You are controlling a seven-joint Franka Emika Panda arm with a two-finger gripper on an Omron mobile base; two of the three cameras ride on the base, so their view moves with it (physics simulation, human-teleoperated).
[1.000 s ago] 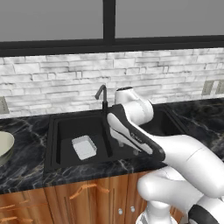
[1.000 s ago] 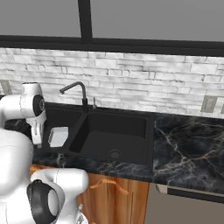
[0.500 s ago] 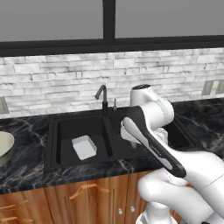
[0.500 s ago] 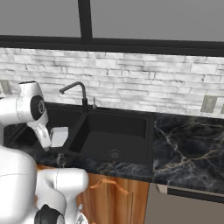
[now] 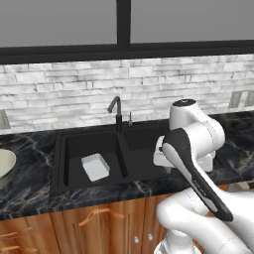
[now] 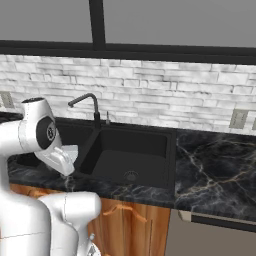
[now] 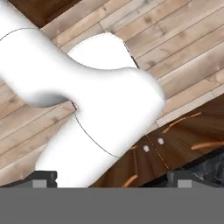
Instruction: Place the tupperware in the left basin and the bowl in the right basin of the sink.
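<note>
The white tupperware (image 5: pixel 95 166) lies flat in the left basin (image 5: pixel 74 149) of the black sink (image 5: pixel 58 163), and a corner of the tupperware (image 6: pixel 71 151) peeks out beside my arm. At the far left edge of the counter stands the cream bowl (image 5: pixel 5 166), cut off by the frame. The right basin (image 6: pixel 131 157) holds nothing but its drain. My gripper (image 7: pixel 113 181) is open, its two dark fingertips (image 7: pixel 43 177) wide apart with nothing between them. It faces down at my own white body, the wooden floor and the cabinet front.
A slim black faucet (image 5: pixel 116 111) rises behind the sink's divider. Black marble counter (image 6: pixel 215 170) stretches right of the sink. Wall outlets (image 6: pixel 239 119) sit on the brick backsplash. Wooden cabinet doors (image 5: pixel 99 223) run below the counter, and my arm's links cover the sink's right front.
My arm has swung right and back from above the left basin towards the counter's front edge. The tupperware stays in the left basin and the bowl has not moved.
</note>
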